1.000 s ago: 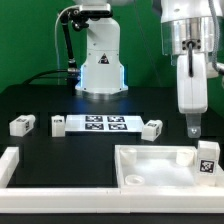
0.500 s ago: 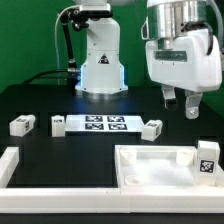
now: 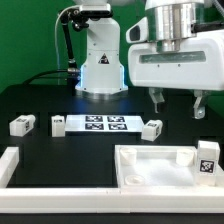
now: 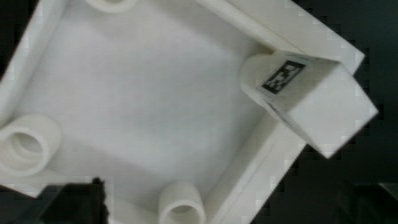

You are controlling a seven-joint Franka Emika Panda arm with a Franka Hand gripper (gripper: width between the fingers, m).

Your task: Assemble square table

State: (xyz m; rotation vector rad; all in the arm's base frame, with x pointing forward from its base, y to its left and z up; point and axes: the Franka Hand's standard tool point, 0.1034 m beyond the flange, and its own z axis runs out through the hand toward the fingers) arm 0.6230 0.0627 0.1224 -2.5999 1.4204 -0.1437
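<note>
The square table's white slab (image 3: 150, 160) lies at the front on the exterior view's right, rim up, with round sockets (image 4: 25, 146) in its corners. One tagged leg block (image 3: 207, 157) stands at the slab's right corner; the wrist view shows that leg block (image 4: 288, 78) against the rim. Three more leg blocks lie on the black table: the first (image 3: 22, 125), the second (image 3: 58, 125) and the third (image 3: 151, 128). My gripper (image 3: 178, 103) hangs well above the slab, open and empty, both fingers apart.
The marker board (image 3: 105, 123) lies flat between the loose leg blocks. A long white rail (image 3: 50, 188) with an upturned end runs along the front left. The arm's base (image 3: 100, 65) stands at the back.
My gripper has risen from just above the leg block at the slab's right corner and turned, so both fingers now face the exterior camera. The leg block has stayed put.
</note>
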